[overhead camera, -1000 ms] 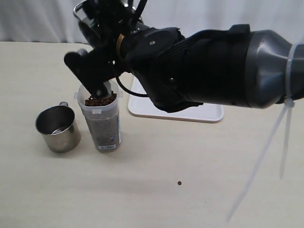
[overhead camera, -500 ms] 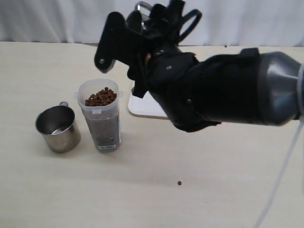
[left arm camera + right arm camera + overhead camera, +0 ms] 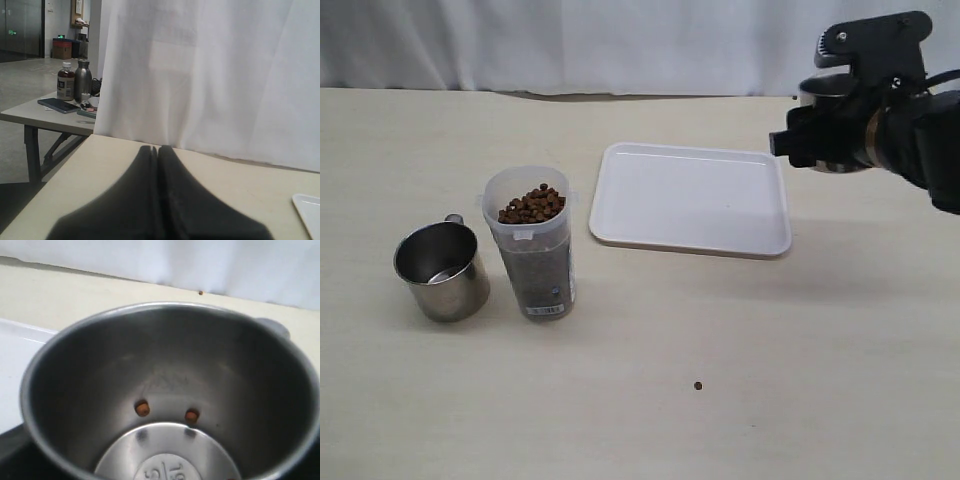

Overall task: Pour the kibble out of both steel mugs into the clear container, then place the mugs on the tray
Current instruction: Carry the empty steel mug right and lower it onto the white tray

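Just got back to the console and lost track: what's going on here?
The right tool holds a mug, two pellets showing inside, in the air past the tray's right edge. The other mug stands empty on the table beside the container, which is heaped with kibble. Two pellets lie loose on the table. Neither mug is on the tray yet. The left tool is shut on nothing.

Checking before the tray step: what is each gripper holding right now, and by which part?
The right gripper grips a steel mug around its body, not its handle; the left gripper is shut on nothing.
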Robot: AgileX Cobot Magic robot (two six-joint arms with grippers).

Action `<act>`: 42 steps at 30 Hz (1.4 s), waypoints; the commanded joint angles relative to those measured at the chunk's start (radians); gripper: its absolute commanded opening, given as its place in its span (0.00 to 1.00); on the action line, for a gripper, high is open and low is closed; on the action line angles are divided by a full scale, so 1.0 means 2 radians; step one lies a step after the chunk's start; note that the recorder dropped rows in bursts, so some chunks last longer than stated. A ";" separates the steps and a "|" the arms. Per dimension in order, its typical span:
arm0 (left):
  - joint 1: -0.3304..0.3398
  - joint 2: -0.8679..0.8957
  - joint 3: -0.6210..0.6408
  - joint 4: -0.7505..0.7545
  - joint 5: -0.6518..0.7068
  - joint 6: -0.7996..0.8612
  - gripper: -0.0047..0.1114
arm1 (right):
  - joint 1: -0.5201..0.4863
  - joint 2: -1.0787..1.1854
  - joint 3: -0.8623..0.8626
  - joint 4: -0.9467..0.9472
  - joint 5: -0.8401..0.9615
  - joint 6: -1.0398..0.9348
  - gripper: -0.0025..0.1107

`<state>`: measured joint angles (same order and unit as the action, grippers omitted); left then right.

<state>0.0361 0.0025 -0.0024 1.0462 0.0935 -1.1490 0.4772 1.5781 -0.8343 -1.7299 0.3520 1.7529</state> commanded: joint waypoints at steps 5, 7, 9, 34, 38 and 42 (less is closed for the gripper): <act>-0.001 -0.001 0.001 0.000 0.002 -0.004 0.04 | -0.012 0.060 -0.012 -0.007 -0.001 0.025 0.07; -0.001 -0.001 0.001 0.000 0.002 -0.004 0.04 | -0.012 0.056 -0.012 -0.007 -0.001 0.028 0.07; -0.001 -0.001 0.001 0.000 0.002 -0.004 0.04 | -0.012 0.052 -0.012 -0.007 -0.004 0.029 0.07; -0.001 -0.001 0.001 0.000 0.002 -0.004 0.04 | -0.058 0.068 0.067 0.843 -0.481 -0.904 0.07; -0.001 -0.001 0.001 0.000 0.002 -0.004 0.04 | -0.058 0.107 0.097 0.828 -0.596 -0.903 0.07; -0.001 -0.001 0.001 0.000 0.002 -0.004 0.04 | -0.058 0.163 0.099 0.828 -0.669 -0.896 0.07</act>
<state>0.0361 0.0025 -0.0024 1.0462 0.0935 -1.1490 0.3673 1.8423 -0.6394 -0.0844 -0.8576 -0.0329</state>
